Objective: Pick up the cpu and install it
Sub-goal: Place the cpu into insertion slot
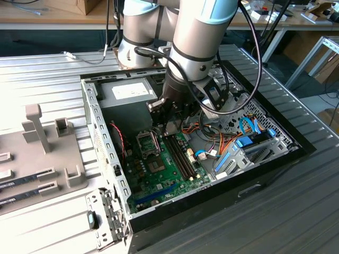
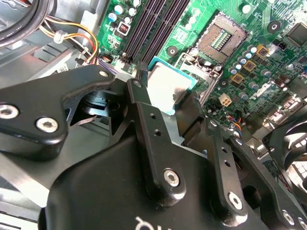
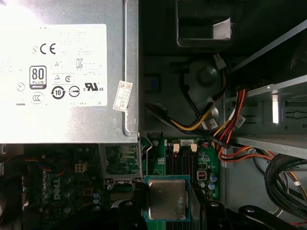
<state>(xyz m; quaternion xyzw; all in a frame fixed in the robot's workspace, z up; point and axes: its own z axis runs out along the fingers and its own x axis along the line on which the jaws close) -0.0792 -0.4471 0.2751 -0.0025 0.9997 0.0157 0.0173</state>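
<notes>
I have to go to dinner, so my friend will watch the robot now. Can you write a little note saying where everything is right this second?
Claw: shut on the cpu, gripping it by its edges, inside the computer case above the motherboard.
Socket: open and empty, off to one side of the held cpu.
Done: the cpu is picked up.
Left: the cpu is not in the socket yet.
</notes>
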